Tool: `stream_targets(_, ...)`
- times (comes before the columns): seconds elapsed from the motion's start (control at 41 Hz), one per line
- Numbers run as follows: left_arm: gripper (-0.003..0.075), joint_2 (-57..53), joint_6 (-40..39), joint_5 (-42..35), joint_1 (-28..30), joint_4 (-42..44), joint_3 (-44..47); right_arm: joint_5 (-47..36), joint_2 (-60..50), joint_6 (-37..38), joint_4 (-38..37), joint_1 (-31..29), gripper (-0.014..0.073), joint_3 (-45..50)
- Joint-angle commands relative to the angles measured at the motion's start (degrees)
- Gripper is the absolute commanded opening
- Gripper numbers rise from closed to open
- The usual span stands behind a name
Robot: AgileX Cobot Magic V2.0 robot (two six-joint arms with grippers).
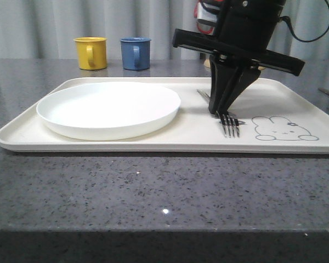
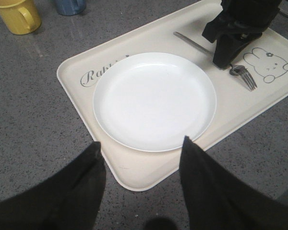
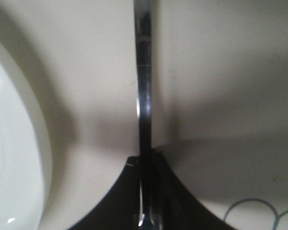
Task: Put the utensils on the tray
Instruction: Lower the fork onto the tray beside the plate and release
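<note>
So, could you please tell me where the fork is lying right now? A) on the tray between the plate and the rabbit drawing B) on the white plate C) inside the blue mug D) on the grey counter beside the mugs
A: the fork lies on the tray, right of the plate and left of the rabbit drawing, with the right tool closed on its handle.

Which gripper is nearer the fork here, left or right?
Right. The right gripper is down on the fork, fingers closed around its handle on the tray. The left gripper is open, in front of the plate.
</note>
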Motion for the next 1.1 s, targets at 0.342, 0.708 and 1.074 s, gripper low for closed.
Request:
stream_targets(0.342,0.0347,0.09,-0.62,-4.18,-0.42,-0.63,-1.47,-0.73,-2.54,-0.17,1.18,0.06,0.0234,-1.86)
stream_targets(0.708,0.0347,0.09,-0.62,-4.18,-0.42,-0.63,-1.47,3.92,-12.18,-4.25,-11.78,0.06,0.0241,-2.18)
stream_targets(1.074,0.0347,0.09,-0.62,-4.18,-0.42,-0.63,-1.47,8.34,-23.70,-7.43,-25.46,-9.07,0.0237,6.11)
